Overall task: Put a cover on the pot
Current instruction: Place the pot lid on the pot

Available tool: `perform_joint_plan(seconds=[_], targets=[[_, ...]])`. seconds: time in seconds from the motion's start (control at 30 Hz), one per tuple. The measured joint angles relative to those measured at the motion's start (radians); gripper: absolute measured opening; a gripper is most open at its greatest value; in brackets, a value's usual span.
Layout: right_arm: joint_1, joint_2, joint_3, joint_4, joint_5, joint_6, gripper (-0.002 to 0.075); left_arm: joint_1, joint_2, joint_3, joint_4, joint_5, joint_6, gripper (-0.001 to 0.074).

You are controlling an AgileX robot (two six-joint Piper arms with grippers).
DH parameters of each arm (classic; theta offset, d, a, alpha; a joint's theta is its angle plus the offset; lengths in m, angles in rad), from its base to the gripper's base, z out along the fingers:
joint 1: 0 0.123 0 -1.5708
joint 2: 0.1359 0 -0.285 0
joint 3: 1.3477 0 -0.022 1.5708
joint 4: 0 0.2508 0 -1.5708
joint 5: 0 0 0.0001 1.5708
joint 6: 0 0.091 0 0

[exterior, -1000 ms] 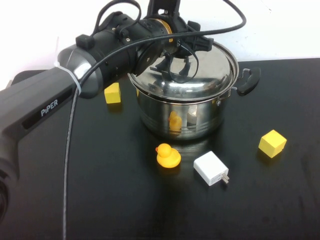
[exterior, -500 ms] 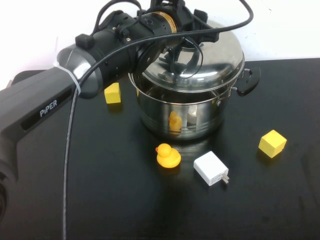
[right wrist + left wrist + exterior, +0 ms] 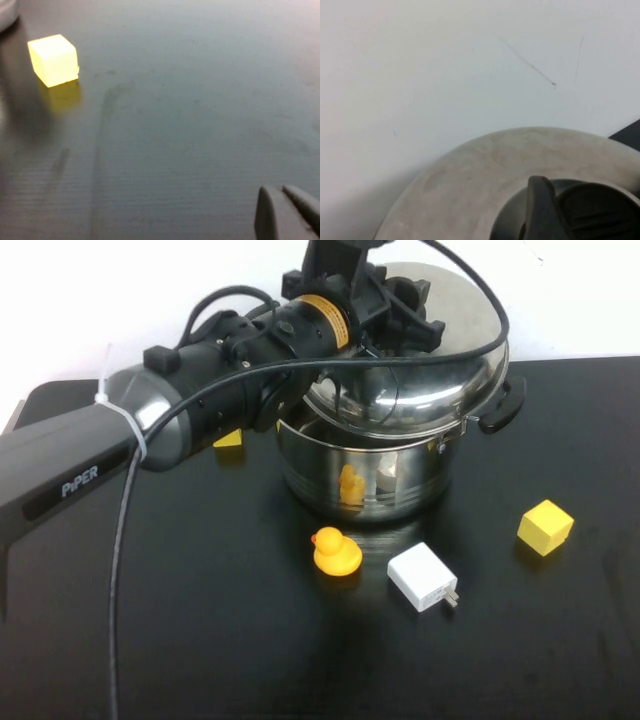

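The steel pot (image 3: 360,475) stands at the back middle of the black table, one black handle (image 3: 502,404) showing on its right. My left gripper (image 3: 398,322) is shut on the black knob (image 3: 600,210) of the domed steel lid (image 3: 440,380). It holds the lid tilted above the pot's far right rim, so the pot's near left side is uncovered. In the left wrist view one finger (image 3: 540,205) presses against the knob over the lid's dome (image 3: 485,170). My right gripper (image 3: 282,210) is shut and empty low over the table, out of the high view.
A yellow rubber duck (image 3: 335,552) and a white charger (image 3: 422,577) lie in front of the pot. A yellow cube (image 3: 545,526) sits to the right, also in the right wrist view (image 3: 52,59). Another yellow cube (image 3: 230,438) is half hidden behind my left arm.
My left gripper has lifted the lid off the pot's rim, up and toward the back right. The lid now hangs tilted above the pot. Nothing else moved.
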Motion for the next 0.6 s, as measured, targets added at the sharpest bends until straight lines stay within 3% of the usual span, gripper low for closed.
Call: perform_joint_plan(seconds=[0.6], targets=[[0.0,0.0,0.0,0.0,0.0,0.0,-0.0002,0.025,-0.031,0.001,-0.018,0.142,-0.025,0.0338]])
